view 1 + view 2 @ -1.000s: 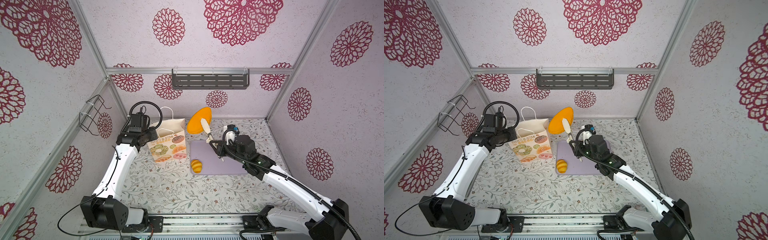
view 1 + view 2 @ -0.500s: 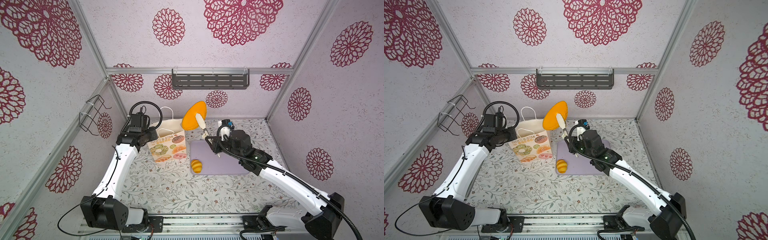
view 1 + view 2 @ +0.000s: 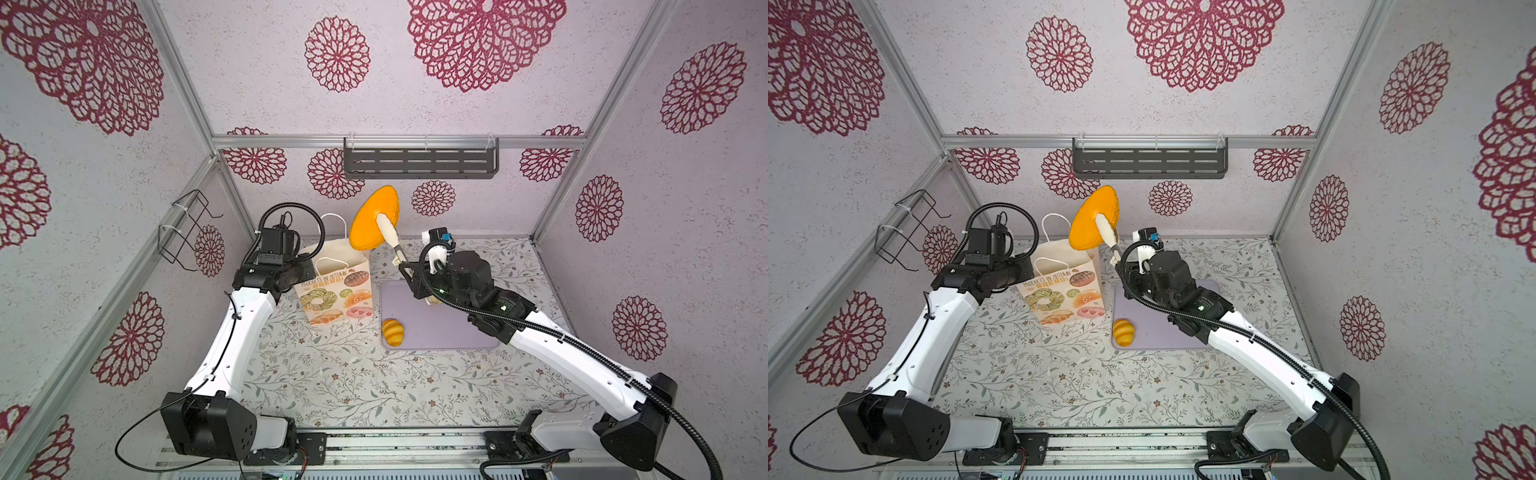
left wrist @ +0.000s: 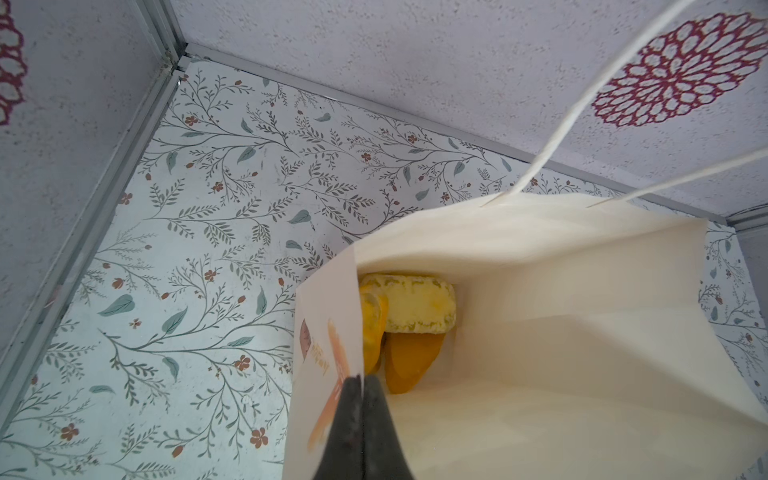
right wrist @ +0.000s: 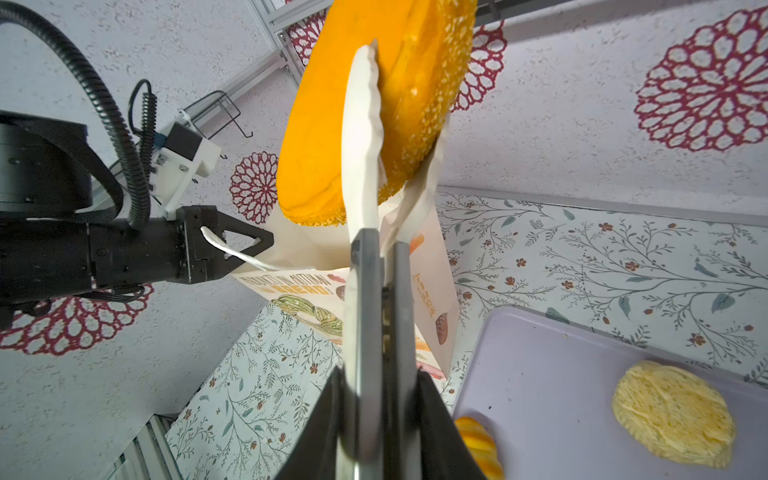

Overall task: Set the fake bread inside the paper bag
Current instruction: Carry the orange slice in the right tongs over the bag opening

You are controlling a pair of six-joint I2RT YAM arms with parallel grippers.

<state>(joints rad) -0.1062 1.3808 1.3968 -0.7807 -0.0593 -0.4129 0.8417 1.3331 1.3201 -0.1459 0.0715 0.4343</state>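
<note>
My right gripper (image 5: 380,380) is shut on the metal handles of tongs (image 5: 365,270). Their white tips clamp a big round orange fake bread (image 3: 372,216) (image 3: 1090,224), held high above the right rim of the paper bag (image 3: 336,286) (image 3: 1063,291). My left gripper (image 4: 362,380) is shut on the bag's side wall near its rim and holds the mouth open. Inside lie a pale yellow loaf (image 4: 415,307) and orange pieces (image 4: 411,361). A small golden bun (image 3: 392,332) and a flat pale cream bread (image 5: 673,415) lie on the lilac tray (image 3: 440,328).
A grey slotted shelf (image 3: 419,162) hangs on the back wall, close behind the raised bread. A black wire rack (image 3: 187,232) sticks out from the left wall. The bag's cord handles (image 3: 332,220) stand up beside the bread. Walls close in on three sides.
The right arm has carried the tongs and orange bread leftward and a little up, from over the tray to above the bag's rim. The left gripper and the bag have stayed put.
</note>
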